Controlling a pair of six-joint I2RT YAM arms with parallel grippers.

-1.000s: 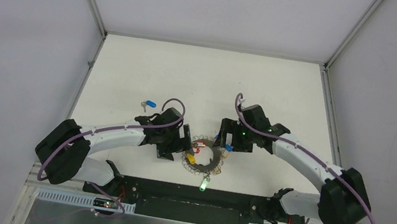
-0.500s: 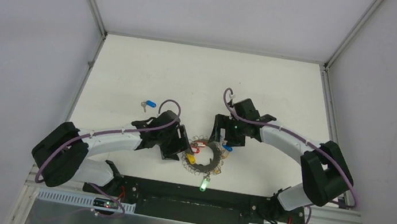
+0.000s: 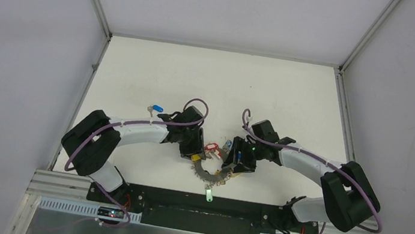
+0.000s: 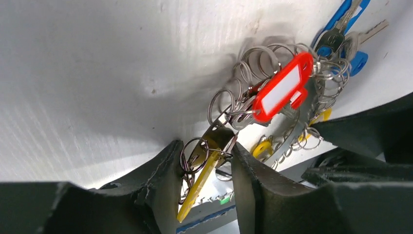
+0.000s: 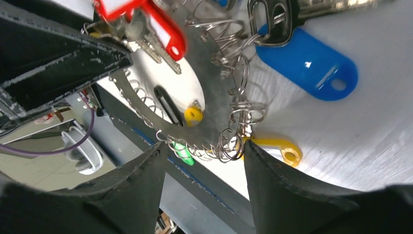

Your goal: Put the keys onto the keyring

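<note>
Keyring [image 3: 209, 175] lies on the tabletop [image 3: 257, 87] between both arms. Left tool [image 4: 204, 156] is narrowed around its yellow tag [image 4: 192, 195], grip unclear. Right tool [image 5: 203, 151] stands half open astride the rim. It looks light, stiff and slippery: pinch the flat band.

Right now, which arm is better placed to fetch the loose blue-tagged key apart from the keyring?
Probably left. The blue-tagged key lies close beside the left arm, behind the left tool; the right tool sits across the keyring. Both tools straddle the keyring, so either must leave it first.
</note>
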